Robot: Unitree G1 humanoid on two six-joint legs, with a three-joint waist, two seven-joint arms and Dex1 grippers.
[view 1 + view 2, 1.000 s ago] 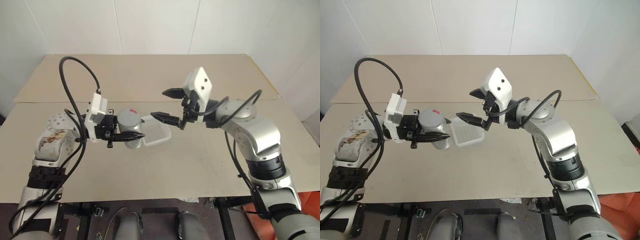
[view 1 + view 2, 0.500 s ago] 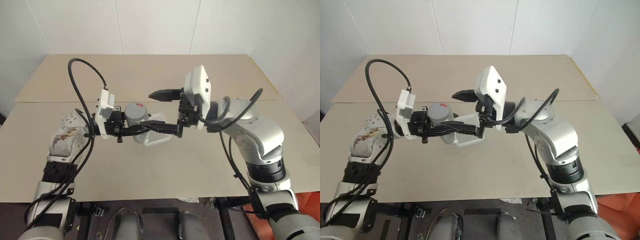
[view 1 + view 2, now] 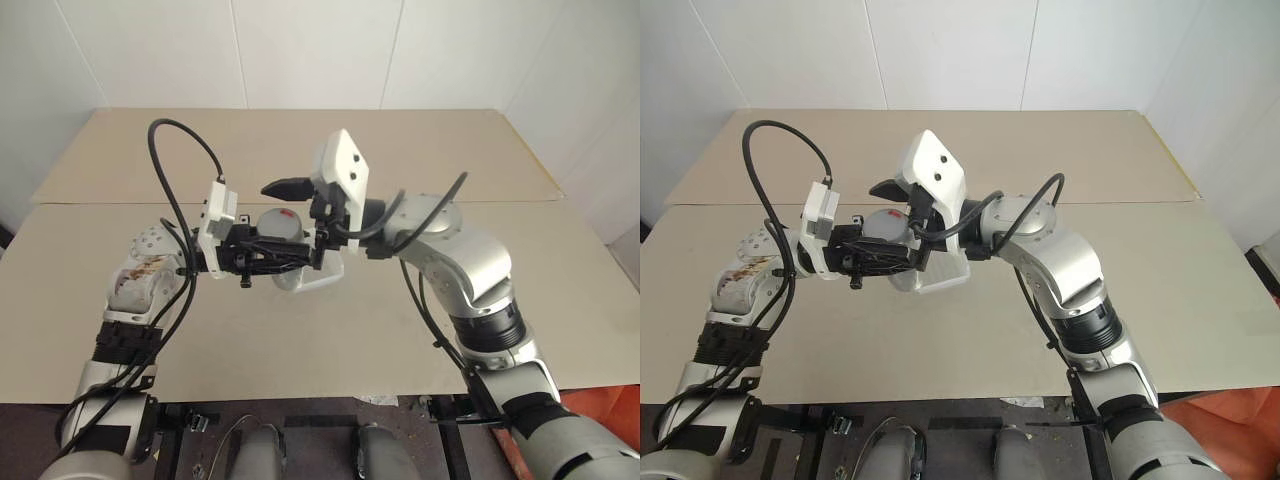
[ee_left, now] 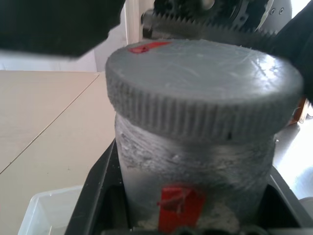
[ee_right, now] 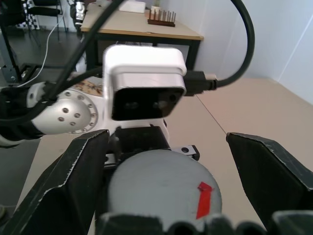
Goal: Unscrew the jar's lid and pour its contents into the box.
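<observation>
**Ana:** Trouble could start with the lid (image 4: 203, 85) itself. It sits fully on the jar (image 4: 195, 181), and the right pincer (image 5: 161, 161) has its two fingers spread wide, one on either side of the lid, touching nothing that I can see.

**Ben:** And the jar?

**Ana:** Held up off the desk (image 3: 300, 340), upright, with the left pincer (image 3: 285, 258) clamped on its body below the lid. The box (image 3: 322, 277) lies on the desk just under and behind the two pincers, half hidden by them.

**Ben:** So what goes wrong?

**Ana:** If the right fingers close off-centre, or partly over the rim, I'd expect them to slide off the ribbed edge instead of turning it. If they bite well but the left grip is weak, the whole jar may spin or tilt in the left pincer and the lid won't loosen.

**Ben:** Anything about the contents?

**Ana:** They are shut inside, so I can't see them. My guess is that a sudden release of the lid could jolt the jar and spill them onto the desk beside the box. The arms are also crowded; the cable (image 3: 185, 160) by the left wrist might snag.
</observation>
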